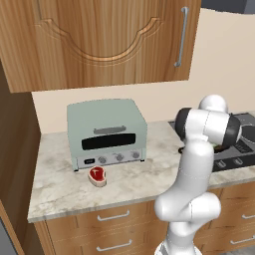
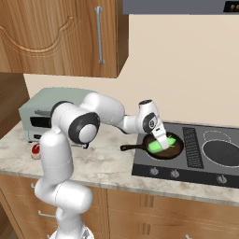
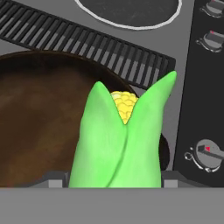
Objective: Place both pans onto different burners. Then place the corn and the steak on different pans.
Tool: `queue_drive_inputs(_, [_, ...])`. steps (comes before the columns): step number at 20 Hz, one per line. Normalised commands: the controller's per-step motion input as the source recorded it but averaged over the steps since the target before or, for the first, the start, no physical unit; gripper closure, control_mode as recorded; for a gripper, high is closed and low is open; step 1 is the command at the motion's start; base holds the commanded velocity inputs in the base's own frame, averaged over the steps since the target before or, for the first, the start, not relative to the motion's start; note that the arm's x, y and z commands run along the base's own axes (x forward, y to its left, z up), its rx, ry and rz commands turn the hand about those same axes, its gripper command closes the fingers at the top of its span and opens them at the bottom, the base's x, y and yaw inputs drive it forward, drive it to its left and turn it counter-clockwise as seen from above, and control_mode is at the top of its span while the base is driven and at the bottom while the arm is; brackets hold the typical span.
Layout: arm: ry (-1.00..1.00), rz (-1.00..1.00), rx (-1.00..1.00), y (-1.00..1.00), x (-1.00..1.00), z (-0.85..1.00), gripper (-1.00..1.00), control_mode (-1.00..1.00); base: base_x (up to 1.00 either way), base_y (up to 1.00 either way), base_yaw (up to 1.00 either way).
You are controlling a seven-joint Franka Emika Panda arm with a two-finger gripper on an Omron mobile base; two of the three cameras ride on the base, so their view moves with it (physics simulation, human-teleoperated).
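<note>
My gripper (image 2: pixel 161 141) is shut on the corn (image 2: pixel 158 146), a bright green cob in its husk, and hangs just over the rusty brown skillet (image 2: pixel 164 151) on the front left burner. In the hand view the corn (image 3: pixel 120 140) fills the gap in my gripper (image 3: pixel 111 180), yellow kernels showing at its tip, with the skillet (image 3: pixel 39 127) beneath. The front right burner is bare, a flat dark grey disc with a white outline. The steak (image 1: pixel 97 175) rests on the counter in front of the toaster oven, also seen as the steak (image 2: pixel 35 149) at far left.
A pale green toaster oven (image 1: pixel 107 132) stands on the marble counter (image 1: pixel 134 184). The cooktop (image 2: pixel 196 175) has a ribbed grille (image 2: pixel 191 147) in its middle, knobs along its front and a bare outlined burner (image 2: pixel 215 136) at the back right. Wooden cabinets (image 1: pixel 99 40) hang overhead.
</note>
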Motion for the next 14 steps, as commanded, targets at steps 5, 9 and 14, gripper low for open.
queue_drive_inputs(5, [-0.02, -0.01, 0.00, -0.08, 0.00, -0.18, 1.00, -1.00, 0.00, 0.00, 0.00])
queue_drive_inputs(9, [-0.01, -0.01, 0.00, -0.03, 0.00, -0.14, 1.00, -1.00, 0.00, 0.00, 0.00])
queue_drive_inputs(14, [0.00, 0.00, 0.00, 0.00, 0.00, -0.02, 1.00, -1.00, 0.00, 0.00, 0.00])
